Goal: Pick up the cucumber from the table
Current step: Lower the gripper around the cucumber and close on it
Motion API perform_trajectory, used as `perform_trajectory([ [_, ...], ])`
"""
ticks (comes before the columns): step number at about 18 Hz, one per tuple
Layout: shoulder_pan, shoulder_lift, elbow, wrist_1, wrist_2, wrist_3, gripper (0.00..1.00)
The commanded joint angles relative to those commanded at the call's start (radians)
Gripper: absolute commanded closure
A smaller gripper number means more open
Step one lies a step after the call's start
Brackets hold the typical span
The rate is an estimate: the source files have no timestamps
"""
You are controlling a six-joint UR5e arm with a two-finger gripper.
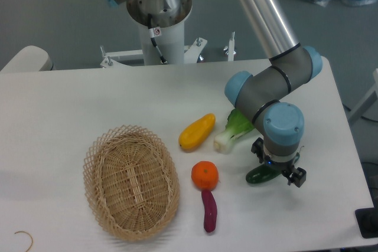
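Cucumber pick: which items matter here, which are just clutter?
In play: cucumber, hand low over it, table.
Clutter: basket, squash, bok choy, orange, sweet potato.

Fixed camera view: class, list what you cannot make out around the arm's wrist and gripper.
- Glossy dark green cucumber: right end covered by the wrist.
- Leafy bok choy: leaves partly behind the grey arm.
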Motion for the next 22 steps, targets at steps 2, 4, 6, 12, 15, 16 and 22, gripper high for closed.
perform_trajectory([
  [2, 0.0, -0.002, 0.001, 0.002, 0.0, -0.002, 0.0],
  [4, 0.0, -0.003, 0.001, 0.002, 0.0, -0.002, 0.0],
  [6, 0.0, -0.005, -0.002, 0.002, 0.0, -0.002, 0.13],
  [12, 0.0, -0.005, -0.005, 0.0, 0.002, -0.002, 0.22],
  [15, 0.0, -0.005, -0.005, 0.0, 0.002, 0.0, 0.31],
  [16, 0.0, -0.003, -0.005, 0.0, 0.002, 0.0, 0.39],
  [22, 0.0, -0.003, 0.0, 0.0, 0.012, 0.003, 0.63],
])
